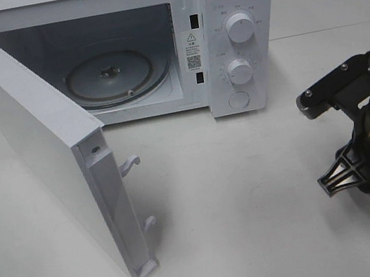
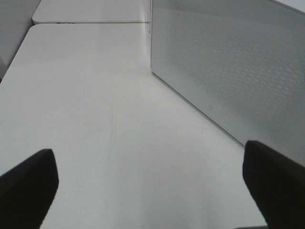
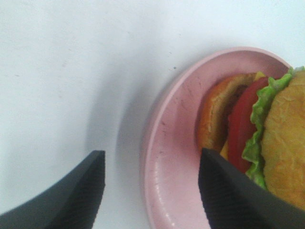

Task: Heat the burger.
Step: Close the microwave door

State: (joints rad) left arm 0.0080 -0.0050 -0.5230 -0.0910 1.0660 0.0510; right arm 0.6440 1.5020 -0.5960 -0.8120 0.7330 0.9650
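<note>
So the right pincer (image 3: 150,191) is spread, straddling the round pink plate's (image 3: 164,157) rim; the tall lettuce-and-tomato burger (image 3: 257,138) sits on it. Looks like the grab step, then into the open white microwave (image 1: 125,77).

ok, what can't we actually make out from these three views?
- Burger: cut off by the right wrist frame edge; absent from the exterior high view, hidden behind the right arm.
- Pink plate: only a sliver at the exterior high view's edge; the far rim is out of frame in the wrist view.
- Right end effector: fingertips in view, but rim contact is unclear.
- Left end effector: outside the exterior high view.
- Microwave dial markings: too small to read.
</note>
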